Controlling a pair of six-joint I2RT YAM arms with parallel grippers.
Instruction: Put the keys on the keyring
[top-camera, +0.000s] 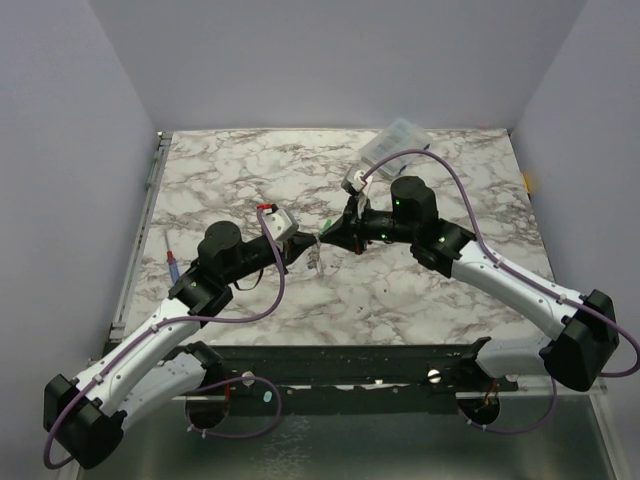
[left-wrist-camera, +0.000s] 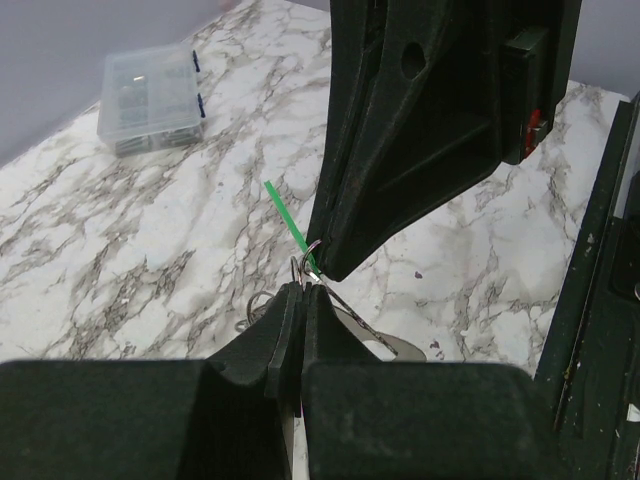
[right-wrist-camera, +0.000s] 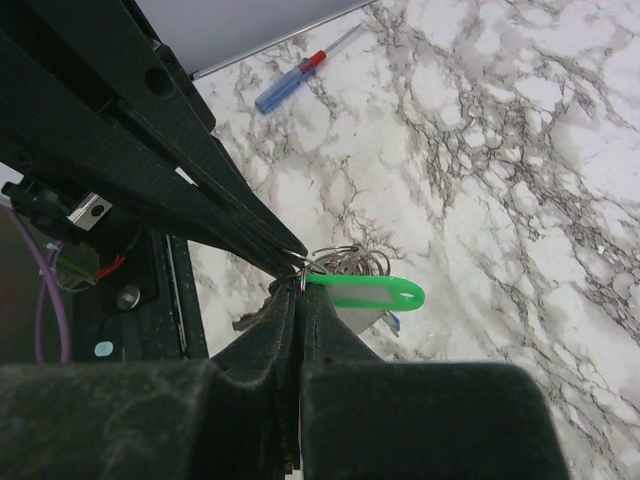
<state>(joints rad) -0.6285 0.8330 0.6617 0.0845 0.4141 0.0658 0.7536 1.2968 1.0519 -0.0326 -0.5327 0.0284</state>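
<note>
Both grippers meet tip to tip over the middle of the marble table. My left gripper is shut, and a thin silvery loop of the keyring sticks out of its tips. A pale grey band trails below it. My right gripper is shut on the small ring end of the green-tagged key, whose tag juts out sideways. Silvery wire loops lie just behind the tag. A bit of the blue key peeks out under it.
A clear plastic compartment box stands at the far right of the table. A blue and red screwdriver lies near the left edge. A black rail runs along the near edge between the arm bases.
</note>
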